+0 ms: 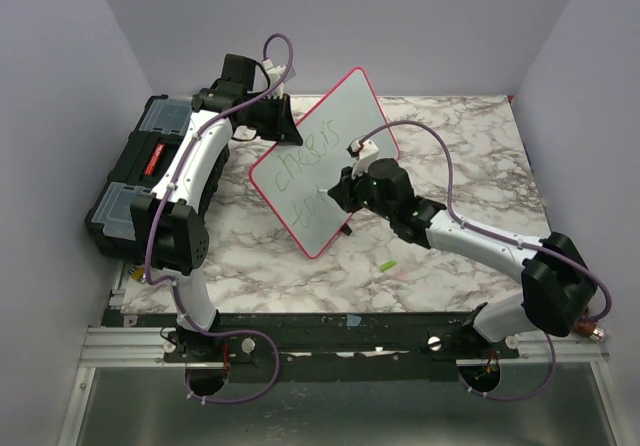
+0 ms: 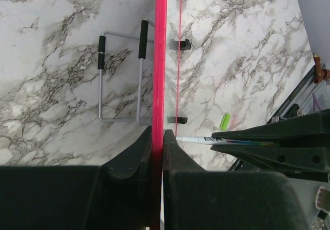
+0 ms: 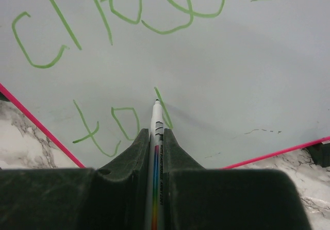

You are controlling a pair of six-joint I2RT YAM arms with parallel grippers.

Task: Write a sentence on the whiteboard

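Right claw (image 3: 156, 133) is clamped on a white marker (image 3: 157, 119), whose tip touches the whiteboard (image 3: 247, 75) under the first line of the green sentence (image 3: 140, 5), just right of the second-line letters "to". The left claw (image 2: 158, 136) pinches the board's red-pink rim, holding the panel tilted up at the middle of the marbled counter (image 1: 470, 176), with a black toolbox (image 1: 140, 171) at the counter's left edge. A small green cap (image 1: 387, 265) lies on the counter near the board's lower edge.
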